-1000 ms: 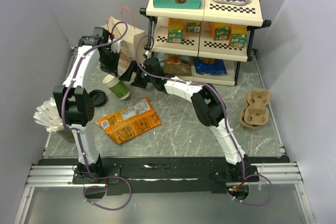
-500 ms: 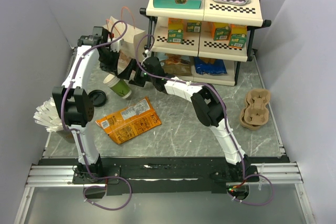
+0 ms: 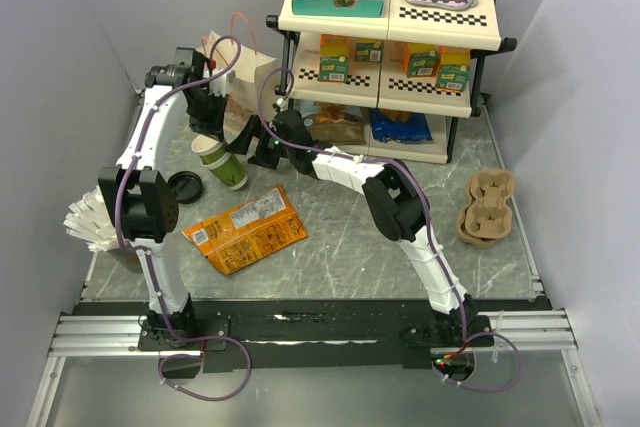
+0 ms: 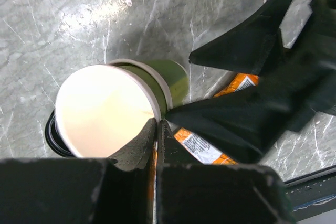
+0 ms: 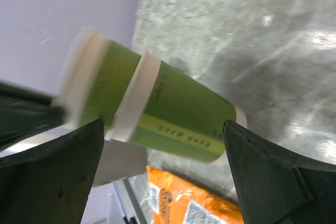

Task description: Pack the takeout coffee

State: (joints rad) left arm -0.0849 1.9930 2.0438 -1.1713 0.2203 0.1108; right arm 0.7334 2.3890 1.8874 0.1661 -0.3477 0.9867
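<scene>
Both arms outstretched: left pincer (image 4: 156, 125) pinches lidless cup (image 4: 102, 111) (right pincer (image 5: 163, 123) spread).

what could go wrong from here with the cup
1. The left fingers pinch only the rim of the tilted lidless cup; it could slip or crumple.
2. The right fingers stand open beside it; closing hard might crush it.
3. The black lid lies on the table, so the cup may get packed uncovered.
</scene>
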